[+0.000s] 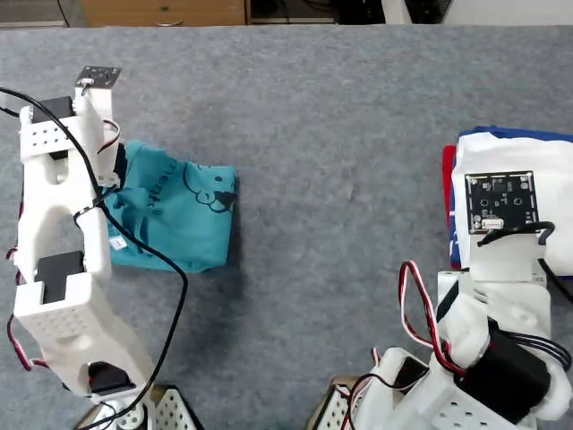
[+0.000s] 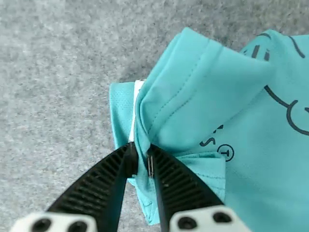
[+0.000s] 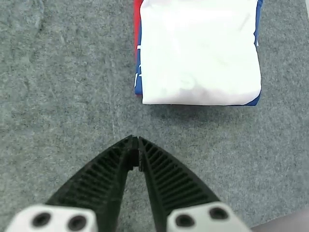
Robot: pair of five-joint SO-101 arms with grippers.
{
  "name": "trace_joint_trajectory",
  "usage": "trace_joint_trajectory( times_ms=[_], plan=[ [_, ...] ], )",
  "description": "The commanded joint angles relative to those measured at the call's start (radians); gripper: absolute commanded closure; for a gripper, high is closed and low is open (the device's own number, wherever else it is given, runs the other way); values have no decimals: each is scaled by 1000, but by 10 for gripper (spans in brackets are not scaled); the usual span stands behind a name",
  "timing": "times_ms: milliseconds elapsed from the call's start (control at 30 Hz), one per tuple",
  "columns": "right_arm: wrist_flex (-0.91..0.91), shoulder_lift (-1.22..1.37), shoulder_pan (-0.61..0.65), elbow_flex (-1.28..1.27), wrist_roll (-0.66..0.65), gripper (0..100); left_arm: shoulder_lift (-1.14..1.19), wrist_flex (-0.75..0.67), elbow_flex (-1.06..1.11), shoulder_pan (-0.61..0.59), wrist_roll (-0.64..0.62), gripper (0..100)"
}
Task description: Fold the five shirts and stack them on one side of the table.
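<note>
A teal shirt [image 1: 175,210] with a dark line drawing lies partly folded at the table's left. My left gripper [image 2: 140,157] is shut on a fold of the teal shirt [image 2: 207,96] at its edge. At the right side a folded stack sits with a white shirt [image 1: 501,157] on top, blue and red layers under it. In the right wrist view the white shirt [image 3: 199,50] lies beyond my right gripper [image 3: 135,145], which is shut on nothing over bare carpet.
Grey carpet-like cloth [image 1: 340,179] covers the table between the teal shirt and the stack. A wooden cabinet [image 1: 166,11] stands past the far edge. Black and red cables [image 1: 152,251] trail along the arms near the front.
</note>
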State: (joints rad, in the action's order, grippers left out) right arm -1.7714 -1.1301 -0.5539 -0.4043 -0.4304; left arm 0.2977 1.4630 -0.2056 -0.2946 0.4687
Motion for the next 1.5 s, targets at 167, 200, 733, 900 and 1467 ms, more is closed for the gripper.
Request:
trace_joint_trajectory(
  times_ms=[167, 200, 733, 900, 1467],
  plan=[
    [-14, -1, -8, 1, -5, 994, -56, -2, 49, -17, 9, 982],
    [-14, -1, -8, 2, -5, 994, -54, -2, 49, -25, 9, 981],
    [-14, -1, -10, 2, -5, 994, -54, -2, 48, -68, 219, 981],
    [-14, -1, -8, 2, -5, 994, -54, -2, 46, -34, 265, 981],
    [-14, -1, -8, 1, -5, 994, -62, 25, -77, -61, 265, 804]
  ],
)
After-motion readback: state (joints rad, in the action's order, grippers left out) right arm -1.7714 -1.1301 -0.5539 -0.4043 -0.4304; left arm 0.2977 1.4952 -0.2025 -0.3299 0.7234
